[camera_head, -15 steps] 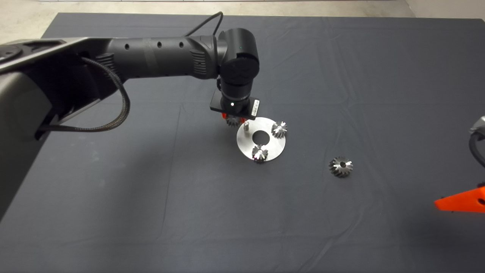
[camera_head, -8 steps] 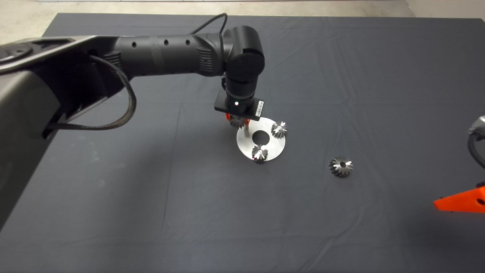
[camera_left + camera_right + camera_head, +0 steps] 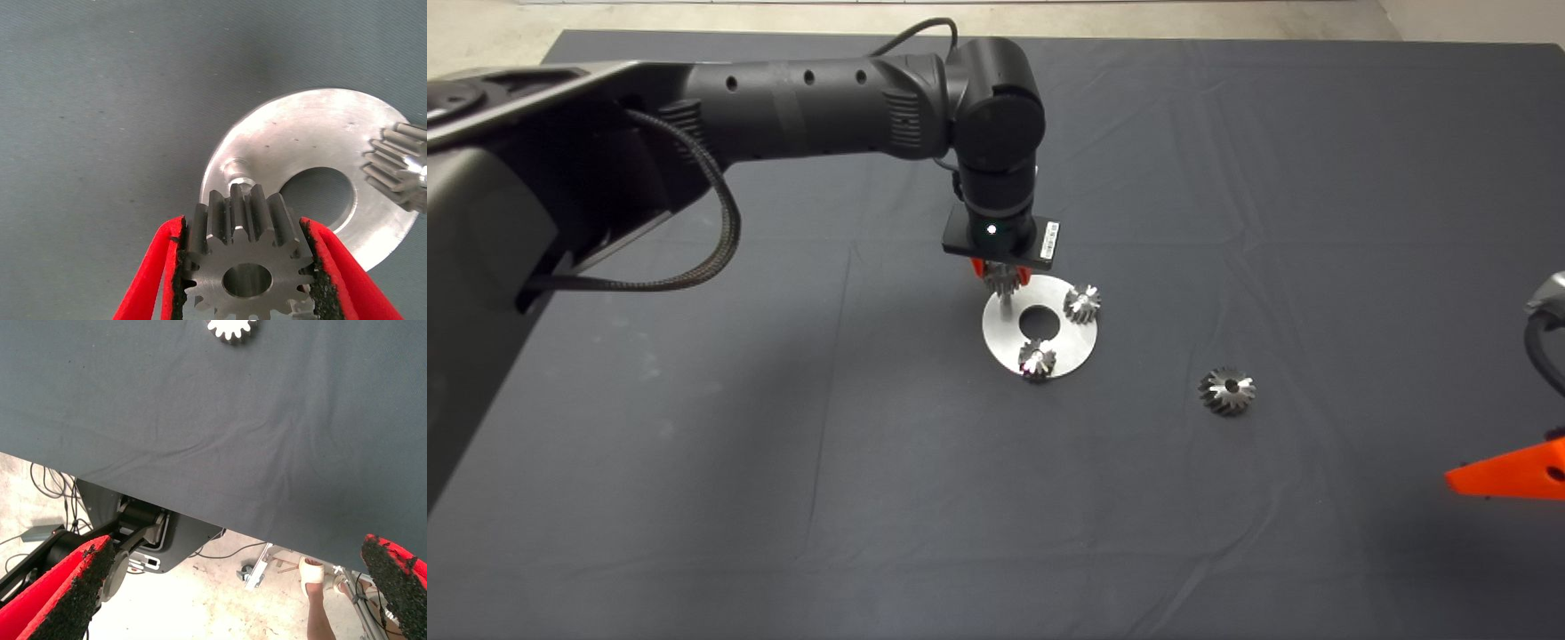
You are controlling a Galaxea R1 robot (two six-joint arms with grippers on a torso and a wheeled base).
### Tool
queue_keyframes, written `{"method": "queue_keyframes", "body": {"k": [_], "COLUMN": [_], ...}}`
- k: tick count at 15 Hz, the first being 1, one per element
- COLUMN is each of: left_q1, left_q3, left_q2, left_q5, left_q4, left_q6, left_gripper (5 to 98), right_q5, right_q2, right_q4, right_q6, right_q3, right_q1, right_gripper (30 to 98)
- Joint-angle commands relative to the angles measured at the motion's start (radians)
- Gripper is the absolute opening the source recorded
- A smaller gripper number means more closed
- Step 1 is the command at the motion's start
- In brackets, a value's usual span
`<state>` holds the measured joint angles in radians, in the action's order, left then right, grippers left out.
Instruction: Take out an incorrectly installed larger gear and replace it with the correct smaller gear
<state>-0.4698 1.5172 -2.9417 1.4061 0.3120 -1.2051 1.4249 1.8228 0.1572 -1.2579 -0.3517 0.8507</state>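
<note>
My left gripper (image 3: pixel 1003 277) is shut on the smaller gear (image 3: pixel 247 267), a silver straight-toothed gear with a centre hole, held between both red fingers (image 3: pixel 157 283). It hangs just over the bare peg (image 3: pixel 237 179) of the round silver plate (image 3: pixel 1080 342), at the plate's far left edge. The larger gear (image 3: pixel 1227 391), dark with flared teeth, lies on the mat to the right of the plate. The right gripper (image 3: pixel 237 577) is parked at the lower right edge of the mat, fingers wide open and holding nothing.
Two small gears (image 3: pixel 1082 303) (image 3: pixel 1037 360) sit on pegs on the plate, which has a large centre hole (image 3: pixel 317 195). Past the mat's edge, the right wrist view shows the robot base, cables and a person's foot (image 3: pixel 312 573).
My left gripper carried the smaller gear to the right, from beside the plate's edge to over the bare peg. The right arm and the larger gear stayed put.
</note>
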Motion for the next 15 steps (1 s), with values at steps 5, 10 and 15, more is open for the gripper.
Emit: {"method": "queue_keyframes", "body": {"k": [5,10,15], "left_q1": [-0.024,-0.018,-0.018], "left_q3": [0.041,0.07,0.086], "left_q2": [-0.006,-0.009,-0.014], "left_q5": [-0.018,-0.012,-0.013], "left_q4": [-0.029,-0.028,-0.027], "left_q6": [-0.004,-0.028,-0.037], "left_gripper": [35.6,35.6,35.5], "right_q5": [-0.001,-0.001,-0.001], "right_q2": [0.004,0.004,0.004], "right_q4": [0.033,0.033,0.033], "right_q6": [-0.008,-0.009,-0.009], "right_q3": [0.002,0.004,0.002], "right_q1": [0.014,0.014,0.014], "right_gripper": [97.7,97.7,97.7]}}
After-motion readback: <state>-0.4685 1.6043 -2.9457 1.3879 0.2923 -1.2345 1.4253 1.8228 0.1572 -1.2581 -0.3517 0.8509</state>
